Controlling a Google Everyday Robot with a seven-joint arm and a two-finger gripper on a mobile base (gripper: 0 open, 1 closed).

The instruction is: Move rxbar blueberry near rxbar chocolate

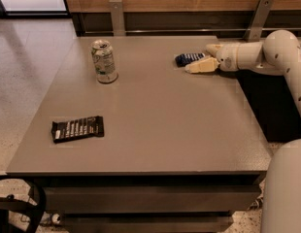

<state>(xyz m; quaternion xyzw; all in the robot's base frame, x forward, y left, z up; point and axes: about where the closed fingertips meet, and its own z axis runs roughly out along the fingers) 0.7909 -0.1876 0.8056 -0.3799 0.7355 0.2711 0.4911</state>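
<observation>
The rxbar blueberry, a small dark blue wrapper with white lettering, lies flat at the far right of the grey table. My gripper reaches in from the right and is open, low over the table. Its two cream fingers stand on either side of the bar's right end. The rxbar chocolate, a flat black wrapper with white lettering, lies near the table's front left, far from the gripper.
A silver drink can stands upright at the far left of the table. A wooden wall with metal brackets runs behind the table. My arm hangs over the right edge.
</observation>
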